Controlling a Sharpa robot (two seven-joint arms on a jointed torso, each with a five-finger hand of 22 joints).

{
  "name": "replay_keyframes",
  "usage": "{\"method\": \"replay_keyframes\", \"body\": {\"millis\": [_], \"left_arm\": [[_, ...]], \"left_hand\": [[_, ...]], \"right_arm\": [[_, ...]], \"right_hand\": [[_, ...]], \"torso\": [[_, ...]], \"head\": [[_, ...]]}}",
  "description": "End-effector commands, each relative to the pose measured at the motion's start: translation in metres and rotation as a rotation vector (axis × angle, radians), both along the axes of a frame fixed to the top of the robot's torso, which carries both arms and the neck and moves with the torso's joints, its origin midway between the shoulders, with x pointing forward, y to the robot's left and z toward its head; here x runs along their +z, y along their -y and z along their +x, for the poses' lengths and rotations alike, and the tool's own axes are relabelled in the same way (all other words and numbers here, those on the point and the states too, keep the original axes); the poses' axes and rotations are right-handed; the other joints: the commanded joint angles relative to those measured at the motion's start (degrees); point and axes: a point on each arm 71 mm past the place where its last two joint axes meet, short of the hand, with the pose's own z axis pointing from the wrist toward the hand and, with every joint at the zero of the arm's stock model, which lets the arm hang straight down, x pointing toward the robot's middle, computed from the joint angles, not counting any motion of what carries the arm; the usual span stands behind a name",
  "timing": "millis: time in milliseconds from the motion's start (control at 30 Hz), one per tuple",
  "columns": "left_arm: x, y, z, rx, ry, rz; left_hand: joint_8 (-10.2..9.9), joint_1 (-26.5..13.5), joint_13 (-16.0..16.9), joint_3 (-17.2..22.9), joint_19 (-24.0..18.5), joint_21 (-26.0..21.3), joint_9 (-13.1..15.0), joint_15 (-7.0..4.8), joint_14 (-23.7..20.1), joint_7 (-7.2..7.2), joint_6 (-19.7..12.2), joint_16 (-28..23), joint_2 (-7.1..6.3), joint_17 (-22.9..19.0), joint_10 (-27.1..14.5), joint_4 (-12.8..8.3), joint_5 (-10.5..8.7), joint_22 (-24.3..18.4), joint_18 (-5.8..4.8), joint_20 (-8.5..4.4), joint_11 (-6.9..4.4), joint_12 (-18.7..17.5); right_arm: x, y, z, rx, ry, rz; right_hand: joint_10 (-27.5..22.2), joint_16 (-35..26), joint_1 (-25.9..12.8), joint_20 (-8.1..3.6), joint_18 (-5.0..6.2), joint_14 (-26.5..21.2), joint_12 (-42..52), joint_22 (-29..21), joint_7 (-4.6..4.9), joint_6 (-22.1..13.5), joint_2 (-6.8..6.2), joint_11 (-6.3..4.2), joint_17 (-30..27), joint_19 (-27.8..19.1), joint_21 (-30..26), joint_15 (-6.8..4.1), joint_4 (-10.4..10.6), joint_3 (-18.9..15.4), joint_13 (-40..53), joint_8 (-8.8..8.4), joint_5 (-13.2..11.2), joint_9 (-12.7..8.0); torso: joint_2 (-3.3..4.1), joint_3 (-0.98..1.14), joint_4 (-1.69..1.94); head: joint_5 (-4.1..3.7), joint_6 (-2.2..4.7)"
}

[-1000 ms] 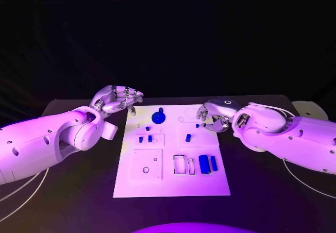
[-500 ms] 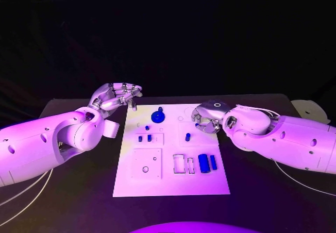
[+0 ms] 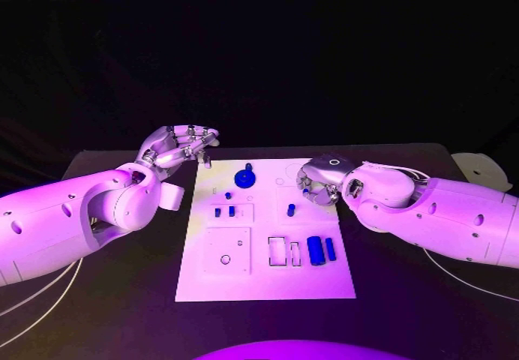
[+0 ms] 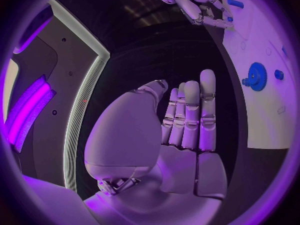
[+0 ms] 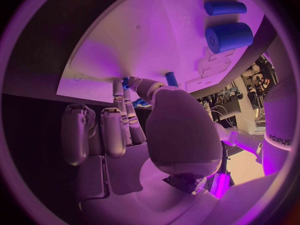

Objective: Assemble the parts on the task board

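White task board lies mid-table, with the right hand low over its far right part, seemingly pinching a small blue part at its fingertips. That shallow pinch is the risk: the piece could tilt, slip or miss its hole. Beside the board's far left corner, the left hand hovers, fingers loosely curled, holding nothing.

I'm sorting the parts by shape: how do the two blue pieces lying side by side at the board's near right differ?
The thick blue cylinder is clearly wider than the thin blue rod to its right. In the right wrist view the cylinder shows a small hole in its end face; the rod shows none. Both lie flat and parallel on the task board, untouched.
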Motion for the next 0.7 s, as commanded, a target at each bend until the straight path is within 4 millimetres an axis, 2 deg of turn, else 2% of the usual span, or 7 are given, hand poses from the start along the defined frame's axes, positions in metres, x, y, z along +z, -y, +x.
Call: {"method": "replay_keyframes", "body": {"millis": [33, 700], "left_arm": [[0.001, 0.001, 0.0, -0.004, 0.004, -0.017], [-0.001, -0.001, 0.0, 0.0, -0.019, -0.007]], "left_hand": [[0.12, 0.59, 0.1, 0.44, 0.19, -0.38, 0.0, -0.29, 0.03, 0.14, 0.26, -0.37, -0.07, -0.12, 0.15, -0.09, 0.22, -0.1, 0.4, -0.41, 0.12, 0.27], [-0.17, 1.2, 0.2, 1.32, 0.13, -0.67, -0.17, -0.07, -0.4, 0.54, -0.43, -0.64, -0.18, -0.36, -0.81, -0.64, 0.2, -0.26, 0.32, -0.36, 0.46, 0.41]], "right_arm": [[-0.008, 0.002, -0.001, -0.008, -0.023, -0.051], [-0.017, 0.002, -0.005, -0.021, -0.018, -0.135]], "right_hand": [[0.89, 0.3, 0.46, -0.28, -0.9, 2.38, 0.14, 10.17, -0.2, 0.8, 1.15, -0.18, 0.03, 1.12, 0.55, -0.54, -0.64, 0.31, 0.01, 0.47, -0.14, 0.15], [3.12, 0.48, 1.41, -1.0, -1.33, 2.45, -0.46, 11.33, -0.99, 3.51, 3.25, -0.98, 0.25, 1.99, 2.57, -1.32, -4.02, 1.44, 0.18, 1.87, -0.21, 1.01]], "torso": [[-0.01, 0.06, 0.01], [-0.01, 0.02, -0.05]], "head": [[0.06, -0.1], [-0.32, -0.37]]}}
